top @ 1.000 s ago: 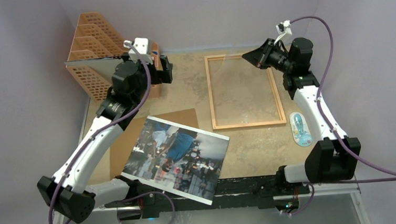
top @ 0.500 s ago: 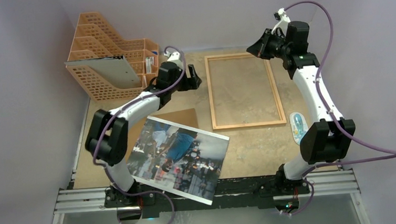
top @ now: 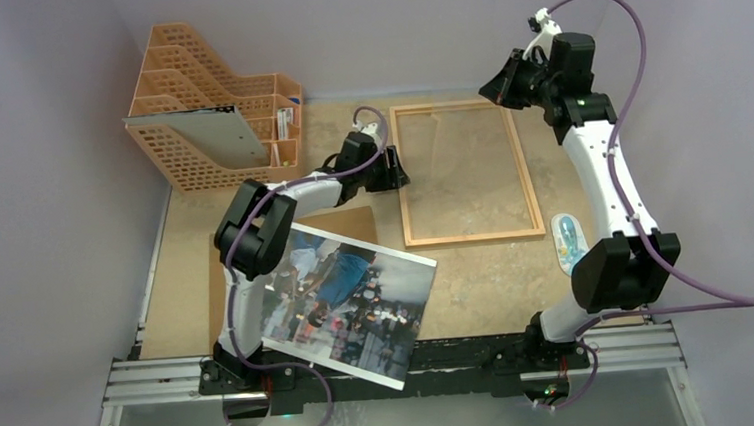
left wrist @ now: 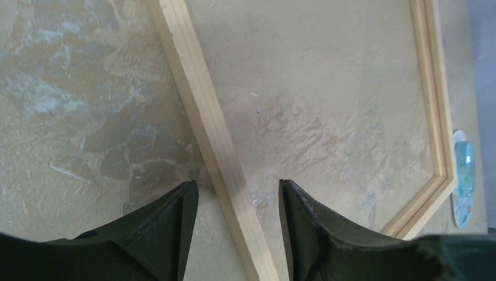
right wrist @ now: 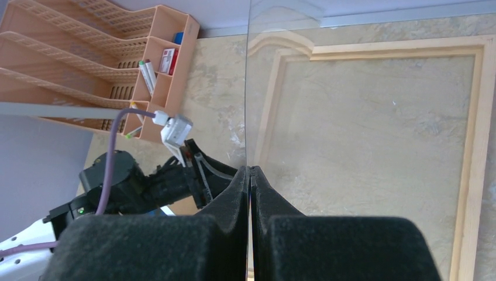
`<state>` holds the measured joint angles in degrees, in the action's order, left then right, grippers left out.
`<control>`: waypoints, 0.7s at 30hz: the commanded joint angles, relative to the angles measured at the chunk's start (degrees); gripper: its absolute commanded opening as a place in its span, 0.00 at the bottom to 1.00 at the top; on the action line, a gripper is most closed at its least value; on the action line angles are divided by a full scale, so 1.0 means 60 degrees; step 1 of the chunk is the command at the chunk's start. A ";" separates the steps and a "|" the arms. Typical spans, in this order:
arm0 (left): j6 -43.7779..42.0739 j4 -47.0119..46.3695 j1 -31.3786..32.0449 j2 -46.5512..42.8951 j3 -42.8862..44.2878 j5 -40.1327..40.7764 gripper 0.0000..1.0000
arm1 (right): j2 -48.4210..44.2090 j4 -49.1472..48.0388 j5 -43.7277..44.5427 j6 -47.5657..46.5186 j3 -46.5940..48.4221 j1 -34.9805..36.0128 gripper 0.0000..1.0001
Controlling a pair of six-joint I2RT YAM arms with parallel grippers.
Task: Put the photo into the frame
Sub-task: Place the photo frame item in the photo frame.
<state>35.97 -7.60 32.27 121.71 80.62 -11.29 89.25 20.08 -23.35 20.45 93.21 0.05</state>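
Photo: The photo (top: 344, 300) is laid flat at the near-left of the bench (top: 478, 286), partly over a brown backing panel (top: 348, 220). One corner reaches past the near edge. It is touched by neither gripper.

Frame: The frame (top: 472, 235) is laid flat toward the far-right of the bench, with its long axis running near to far.

Left gripper: The left gripper (left wrist: 237, 186) is set low over the frame's left rail, with one finger on each side of it. The jaws are parted and a gap is seen on both sides, so nothing is gripped.

Right gripper: The right gripper (right wrist: 250, 170) is held above the frame's far-right corner. Its fingers are clenched on the edge of a clear pane (right wrist: 275, 17), which is tilted up. Whether the pane's lower edge rests on the frame cannot be told.

Deciding relation: The photo lies to the near-left of the left jaws, apart from them, and much farther from the right jaws, with the frame between. The left arm is judged the nearer one for the pick.

Axes: The photo's long axis is slanted across the bench, roughly left to right, while the frame's runs near to far. About a quarter turn is judged necessary before the photo can be laid in.

Step in hand: The frame is judged to be steadied while the pane is kept clear. The photo is not yet placed.

Risk: A flat glossy sheet is likely to be hard to pinch. The overhanging corner is judged the easiest purchase.
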 commanded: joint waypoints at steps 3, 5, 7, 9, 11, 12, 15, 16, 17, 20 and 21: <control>-0.0018 0.0844 0.0084 0.0456 0.0741 0.0568 0.43 | -0.0546 -0.0273 -0.0232 0.0003 -0.0121 0.0006 0.00; -0.0062 0.1173 0.0093 0.0655 0.0896 0.0749 0.35 | -0.0454 -0.0370 -0.0429 0.0073 -0.0104 0.0011 0.00; -0.0202 0.1248 0.0092 0.0818 0.0988 0.0876 0.27 | -0.0283 -0.0394 -0.0579 0.0177 0.0014 0.0006 0.00; -0.0451 0.1722 0.0072 0.0893 0.1123 0.1309 0.17 | -0.0018 -0.0255 -0.0610 0.0266 0.0254 0.0006 0.00; -0.0647 0.1882 -0.0003 0.0883 0.1140 0.1523 0.07 | 0.0243 -0.0157 -0.0742 0.0341 0.0469 0.0006 0.00; -0.0680 0.1942 -0.0069 0.0851 0.1108 0.1566 0.03 | 0.0346 -0.0171 -0.0909 0.0394 0.0524 0.0006 0.00; -0.0677 0.1865 -0.0335 0.0699 0.0805 0.1528 0.00 | 0.0524 -0.0413 -0.1209 0.0685 0.0565 0.0006 0.00; -0.0677 0.1830 -0.0407 0.0658 0.0701 0.1484 0.00 | 0.0564 -0.0509 -0.1241 0.0738 0.0575 0.0006 0.00; -0.0677 0.1827 -0.0476 0.0658 0.0632 0.1434 0.00 | 0.0610 -0.0587 -0.1239 0.0763 0.0589 0.0006 0.00; -0.0621 0.1792 -0.0643 0.0657 0.0444 0.1235 0.00 | 0.0694 -0.0653 -0.1411 0.0842 0.0628 0.0006 0.00; -0.0598 0.1674 -0.0700 0.0621 0.0372 0.1063 0.01 | 0.0696 -0.0638 -0.1378 0.0888 0.0647 0.0006 0.00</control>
<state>34.72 -0.73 31.75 125.25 85.95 -7.33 94.41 19.35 -28.71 23.70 94.06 0.05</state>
